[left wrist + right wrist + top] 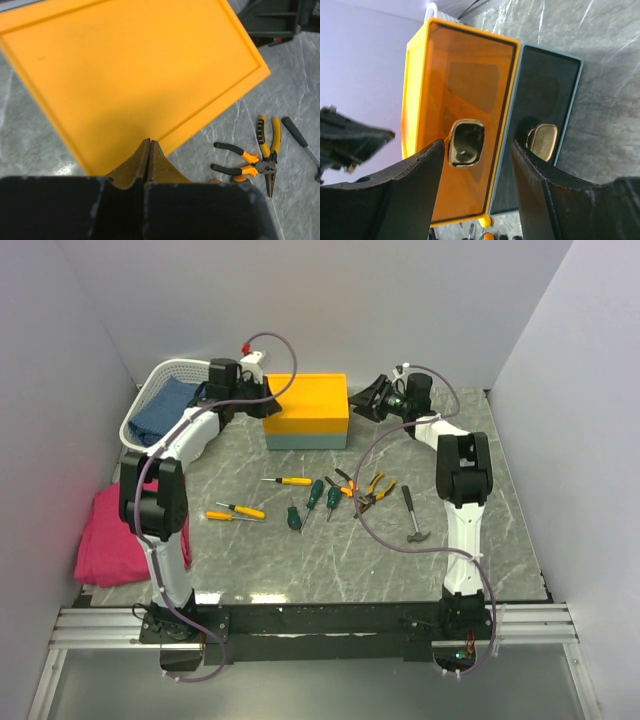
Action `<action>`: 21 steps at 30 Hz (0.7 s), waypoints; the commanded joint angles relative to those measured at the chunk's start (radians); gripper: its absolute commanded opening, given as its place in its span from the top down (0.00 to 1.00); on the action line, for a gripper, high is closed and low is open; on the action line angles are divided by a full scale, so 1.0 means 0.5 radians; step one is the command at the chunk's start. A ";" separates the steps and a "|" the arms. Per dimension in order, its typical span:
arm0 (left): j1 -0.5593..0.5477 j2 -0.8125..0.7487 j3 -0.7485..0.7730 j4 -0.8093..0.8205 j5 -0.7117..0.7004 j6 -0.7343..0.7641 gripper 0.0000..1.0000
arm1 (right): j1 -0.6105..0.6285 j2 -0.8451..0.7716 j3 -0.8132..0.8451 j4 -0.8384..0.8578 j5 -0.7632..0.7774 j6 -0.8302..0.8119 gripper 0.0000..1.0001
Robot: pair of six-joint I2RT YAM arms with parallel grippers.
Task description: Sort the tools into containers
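The left tool (pixel 149 143) is closed, empty, above the smooth orange lid (pixel 125 65). The right tool (pixel 477 145) is spread wide before the rectangular box (pixel 465 75).

White arms (pixel 165 540) with black joints, purple cables (pixel 272 335).

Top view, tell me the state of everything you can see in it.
Box, closed, orange top on grey base.
Basket, upright, blue cloth inside.
Tools, loose on the table, unsorted.
Pink cloth, folded.
Left end effector, shut, empty, at the box's edge.
Right end effector, open, empty, facing the box's end.
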 commanded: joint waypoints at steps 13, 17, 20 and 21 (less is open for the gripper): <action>-0.163 0.103 0.223 -0.210 -0.288 0.384 0.99 | 0.025 0.183 0.219 0.254 -0.125 0.239 0.60; -0.163 0.100 0.208 -0.201 -0.334 0.391 0.99 | 0.016 0.173 0.191 0.239 -0.128 0.227 0.68; -0.163 0.091 0.171 -0.204 -0.352 0.400 0.99 | 0.013 0.158 0.167 0.205 -0.107 0.206 0.78; -0.163 0.088 0.162 -0.207 -0.352 0.403 0.99 | 0.004 0.149 0.158 0.193 -0.101 0.175 0.79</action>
